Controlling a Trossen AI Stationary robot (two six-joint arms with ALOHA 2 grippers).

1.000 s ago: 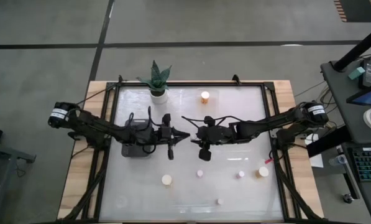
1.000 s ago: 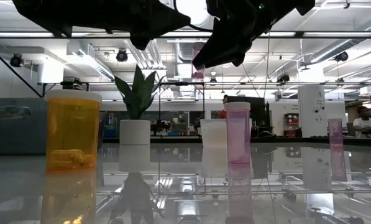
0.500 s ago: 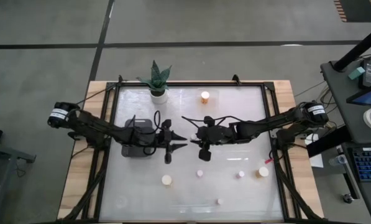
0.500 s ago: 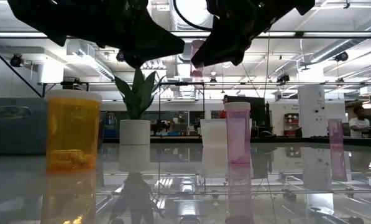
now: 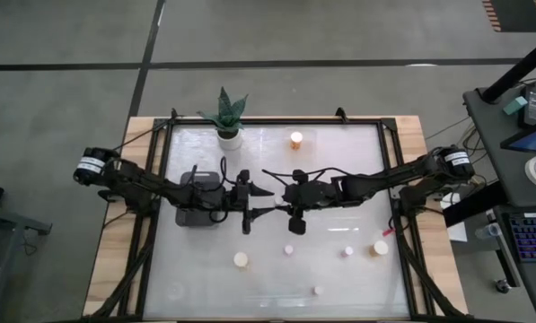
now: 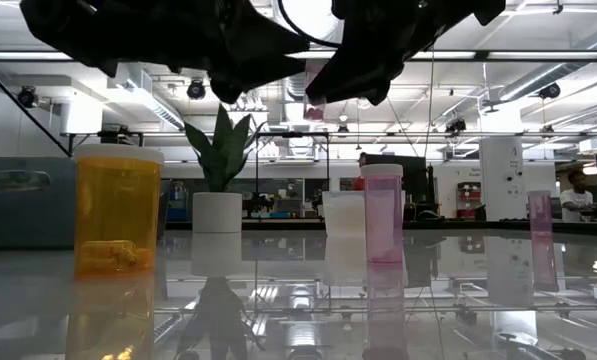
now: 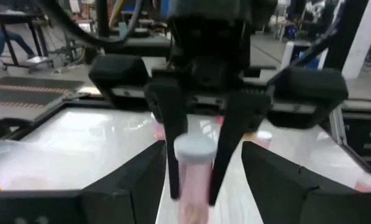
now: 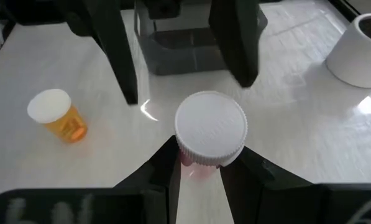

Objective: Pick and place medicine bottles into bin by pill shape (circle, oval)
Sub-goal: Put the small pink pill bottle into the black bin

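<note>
Right gripper (image 8: 201,171): clamped on pink bottle (image 8: 209,134) mid-air. Left gripper (image 7: 201,163): spread wide, empty, facing it. Risk: early release drops bottle short of dark bin (image 5: 194,199)

My table (image 5: 164,269) sits on a grey concrete floor (image 5: 70,54); a desk with keyboard (image 5: 530,235) stands at three o'clock. Ceiling lights (image 6: 194,90) and ducts hang overhead.

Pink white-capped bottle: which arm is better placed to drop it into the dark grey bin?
Probably left. The right gripper holds the pink white-capped bottle mid-table, but the open left gripper faces it, and the dark grey rectangular bin lies beside the left arm.
</note>
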